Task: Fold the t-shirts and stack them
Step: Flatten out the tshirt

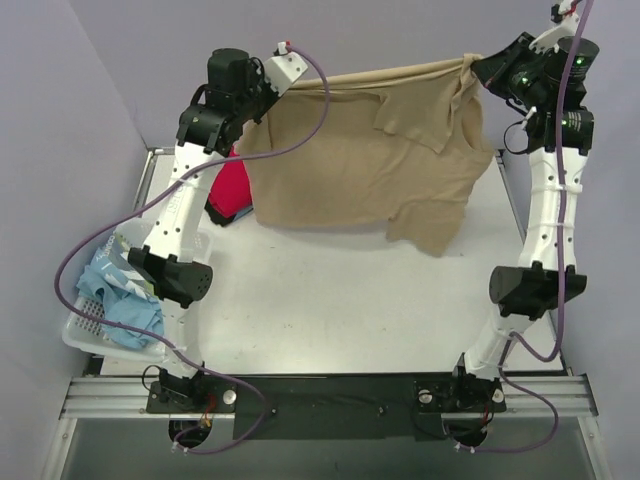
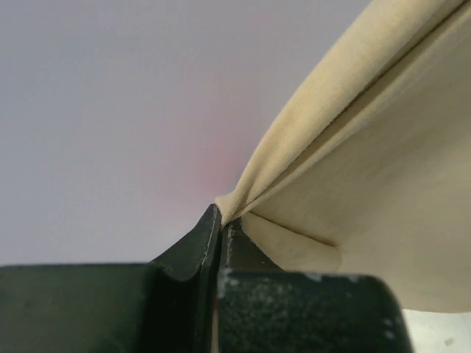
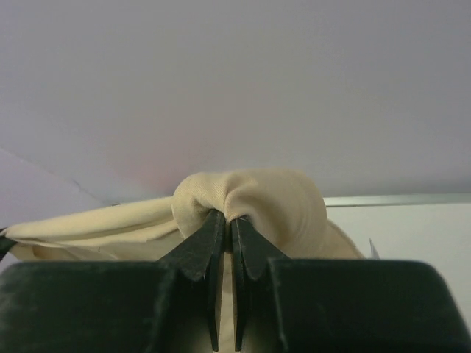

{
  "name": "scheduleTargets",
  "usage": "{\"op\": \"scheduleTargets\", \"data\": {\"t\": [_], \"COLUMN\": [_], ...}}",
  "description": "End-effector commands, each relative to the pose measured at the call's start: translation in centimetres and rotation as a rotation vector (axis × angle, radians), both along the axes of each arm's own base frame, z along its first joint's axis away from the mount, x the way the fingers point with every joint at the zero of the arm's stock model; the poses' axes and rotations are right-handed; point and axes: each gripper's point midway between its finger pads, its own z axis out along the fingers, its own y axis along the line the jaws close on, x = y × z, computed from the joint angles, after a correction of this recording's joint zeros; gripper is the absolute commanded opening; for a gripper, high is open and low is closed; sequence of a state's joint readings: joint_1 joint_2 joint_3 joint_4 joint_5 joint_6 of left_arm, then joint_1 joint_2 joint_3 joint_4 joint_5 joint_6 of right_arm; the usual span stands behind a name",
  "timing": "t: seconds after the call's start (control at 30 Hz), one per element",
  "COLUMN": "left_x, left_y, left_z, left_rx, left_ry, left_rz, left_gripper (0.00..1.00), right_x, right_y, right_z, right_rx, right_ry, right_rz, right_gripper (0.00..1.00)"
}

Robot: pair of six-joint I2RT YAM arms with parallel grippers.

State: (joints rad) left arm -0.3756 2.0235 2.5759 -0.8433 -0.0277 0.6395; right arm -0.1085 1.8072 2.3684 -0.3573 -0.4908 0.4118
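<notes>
A tan-beige t-shirt [image 1: 350, 160] hangs spread in the air over the far half of the table, held by its top edge. My left gripper [image 1: 262, 92] is shut on its left top corner; the left wrist view shows the cloth [image 2: 353, 169] pinched at the fingertips [image 2: 218, 220]. My right gripper [image 1: 478, 66] is shut on the right top corner, with bunched cloth [image 3: 250, 198] over the fingertips [image 3: 213, 234]. A bright red t-shirt [image 1: 232, 185] lies behind the left arm. Light blue t-shirts [image 1: 120, 295] lie in the basket. The black shirt is partly in view under the red one.
A white mesh basket [image 1: 85, 335] stands at the table's left edge beside the left arm. The white table [image 1: 340, 300] is bounded by lilac walls at the back and left. A black rail [image 1: 330, 400] carries both arm bases at the near edge.
</notes>
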Motion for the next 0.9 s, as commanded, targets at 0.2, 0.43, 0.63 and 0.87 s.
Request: {"op": "scheduleTargets", "data": {"t": [0.2, 0.43, 0.63, 0.87], "left_x": [0.9, -2.5, -12.2, -20.7], "left_y": [0.8, -3.1, -6.0, -4.7], "left_z": [7.7, -4.7, -19.2, -30.7], "left_rx": [-0.063, 0.109, 0.325, 0.458], "left_ry": [-0.265, 0.100, 0.496, 0.817], "left_rz": [0.030, -0.234, -0.525, -0.715], "left_gripper": [0.00, 0.00, 0.00, 0.47], "right_x": [-3.4, -7.6, -15.2, -18.6], "right_y": [-5.7, -5.9, -9.5, -7.8], "right_z": [4.5, -8.8, -24.9, -38.4], "right_rx": [0.150, 0.151, 0.183, 0.189], "right_ry": [-0.133, 0.221, 0.694, 1.066], "right_rz": [-0.085, -0.114, -0.377, -0.357], "right_gripper": [0.00, 0.00, 0.00, 0.20]}}
